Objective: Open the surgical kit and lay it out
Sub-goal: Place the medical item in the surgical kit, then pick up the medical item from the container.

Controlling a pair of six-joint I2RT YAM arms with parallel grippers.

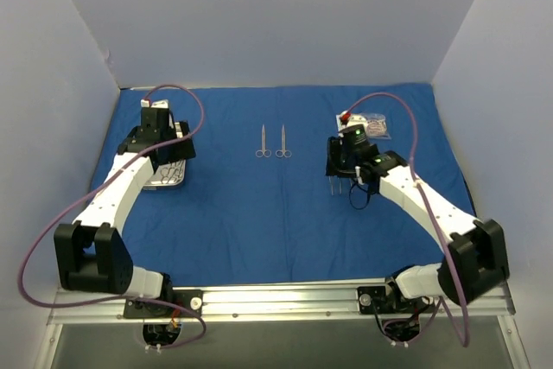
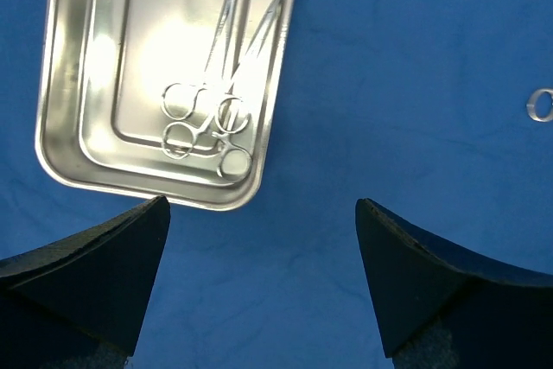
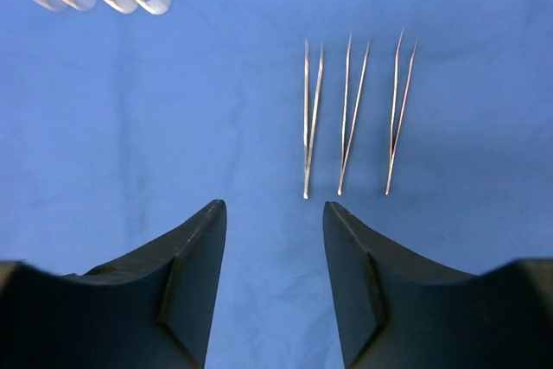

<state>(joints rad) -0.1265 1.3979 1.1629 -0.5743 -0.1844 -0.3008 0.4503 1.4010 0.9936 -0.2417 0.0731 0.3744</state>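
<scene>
The royal-blue cloth wrap [image 1: 285, 222] lies spread flat over the table, matte and faintly creased. At left in the top view, a small rectangular steel tray [image 2: 147, 49] with rounded corners and a stepped, mirror-bright floor sits on it. Inside the tray are two silver scissor-handled clamps [image 2: 207, 118], their ring handles overlapping. The left gripper [image 2: 261, 213] hangs just below the tray's near rim with its jaws wide apart and nothing in them. Two more clamps [image 1: 263, 142] lie side by side at upper centre. Three thin tweezers [image 3: 344, 166] lie parallel, just above the right gripper [image 3: 275, 213], whose dark jaws stand parted and hold nothing. Two small packets [image 1: 376, 124] sit at upper right, partly hidden behind the right arm, any print probably too small to read.
</scene>
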